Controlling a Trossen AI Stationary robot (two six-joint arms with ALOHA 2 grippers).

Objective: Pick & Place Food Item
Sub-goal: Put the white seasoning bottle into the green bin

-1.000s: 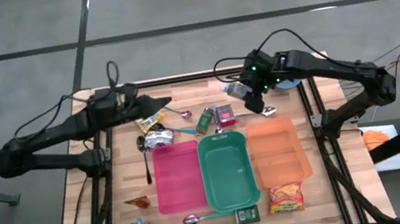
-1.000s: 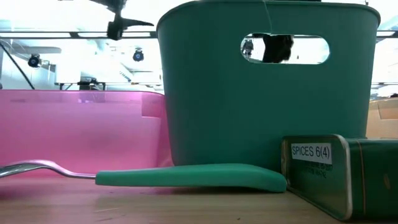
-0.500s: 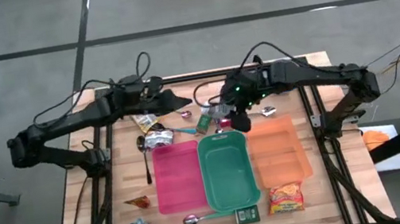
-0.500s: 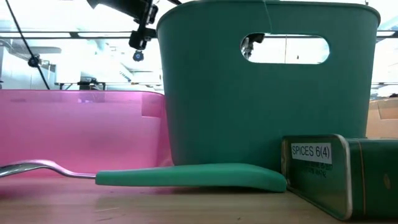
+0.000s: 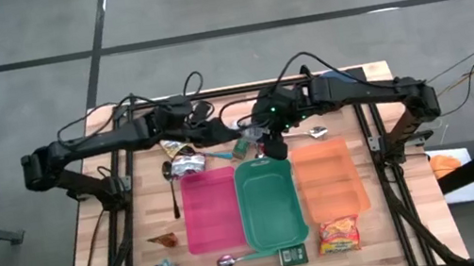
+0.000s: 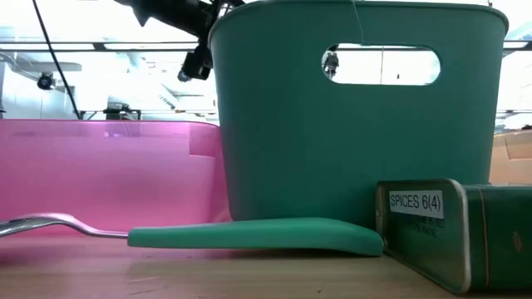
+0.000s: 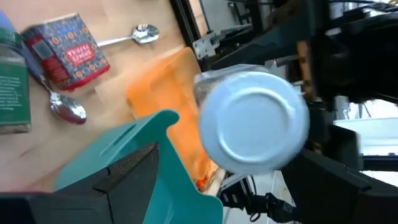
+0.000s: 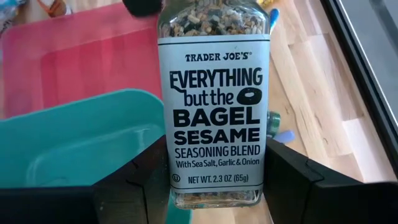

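Note:
A clear seasoning jar point(image 8: 214, 106) with a white label hangs above the far end of the teal bin point(image 5: 270, 202). My right gripper point(image 8: 214, 180) is shut on it, seen in the high view over the table's middle point(image 5: 269, 142). The jar's round pale cap point(image 7: 255, 121) faces my left gripper point(image 7: 230, 186). That gripper stands open just left of the jar point(image 5: 254, 133) in the high view point(image 5: 226, 133), its fingers wide apart. Whether they touch the jar I cannot tell. My right gripper pinches the jar's lower part point(image 8: 171, 180) between its two fingers, one on each side of the label. The fingers slant down from the table's right and far side. The jar is lifted clear, its cap end pointing away from the gripper toward the left arm.
A pink bin point(image 5: 211, 209) and an orange bin point(image 5: 328, 179) flank the teal one. A red box point(image 7: 71, 53), spoons point(image 7: 65, 109), a green tin point(image 5: 243, 141) and packets lie at the far side. A spice tin point(image 6: 453, 232) and a noodle packet point(image 5: 339, 233) sit near the front.
My right gripper has carried the jar toward the table's left and a little nearer, from the far right to above the teal bin's far end. My left gripper has reached right toward the jar, sinking and tipping downward. Both grippers' fingers have kept their gaps.

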